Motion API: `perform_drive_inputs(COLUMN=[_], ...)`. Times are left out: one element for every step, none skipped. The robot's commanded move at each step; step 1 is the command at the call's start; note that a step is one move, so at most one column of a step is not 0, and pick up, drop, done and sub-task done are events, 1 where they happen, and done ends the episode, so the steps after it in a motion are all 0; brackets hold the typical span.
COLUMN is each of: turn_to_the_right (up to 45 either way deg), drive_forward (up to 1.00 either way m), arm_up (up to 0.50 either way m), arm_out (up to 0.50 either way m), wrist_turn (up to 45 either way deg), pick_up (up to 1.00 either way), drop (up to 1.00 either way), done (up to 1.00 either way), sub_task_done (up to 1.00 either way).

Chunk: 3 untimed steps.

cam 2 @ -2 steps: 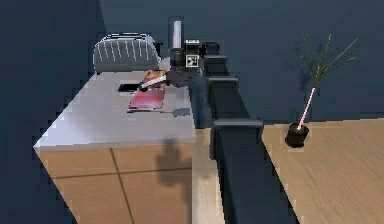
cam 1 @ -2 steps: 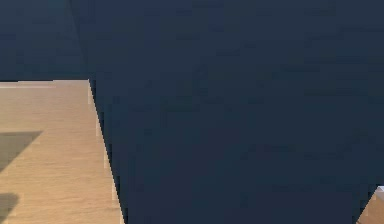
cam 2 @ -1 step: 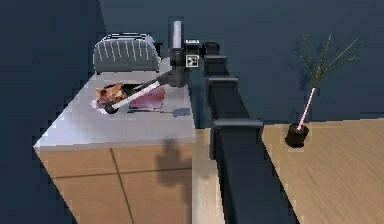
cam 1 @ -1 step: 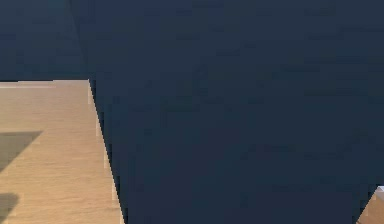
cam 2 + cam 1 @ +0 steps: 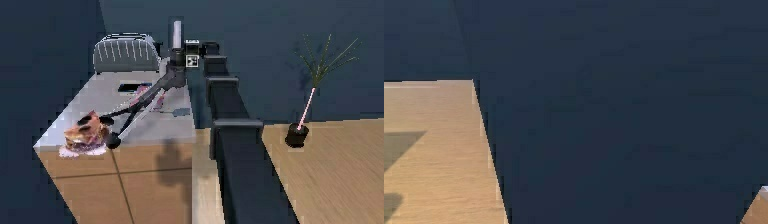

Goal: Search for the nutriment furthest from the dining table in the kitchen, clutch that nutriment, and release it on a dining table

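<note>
In the arm side view the dark arm rises from the bottom edge and ends over a grey countertop. The gripper reaches down and left from the arm's end, its thin fingers slanting across the counter. At the counter's near left corner lies a brown and pink lump of food, right by the fingertips. I cannot tell whether the gripper touches it or holds anything.
A silver toaster stands at the back of the counter, above wooden cabinet fronts. A potted plant stands on the wooden floor at the right. Dark blue walls rise close ahead, with wooden floor at the forward view's left.
</note>
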Motion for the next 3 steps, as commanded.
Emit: perform_drive_inputs(turn_to_the_right=[0.0, 0.0, -45.0], drive_forward=[0.00, 0.00, 0.00], arm_up=[0.00, 0.00, 0.00], arm_out=[0.00, -0.40, 0.00], wrist_turn=[-9.0, 0.0, 0.0], pick_up=[0.00, 0.00, 0.00], drop=[0.00, 0.00, 0.00], done=[0.00, 0.00, 0.00], sub_task_done=[0.00, 0.00, 0.00])
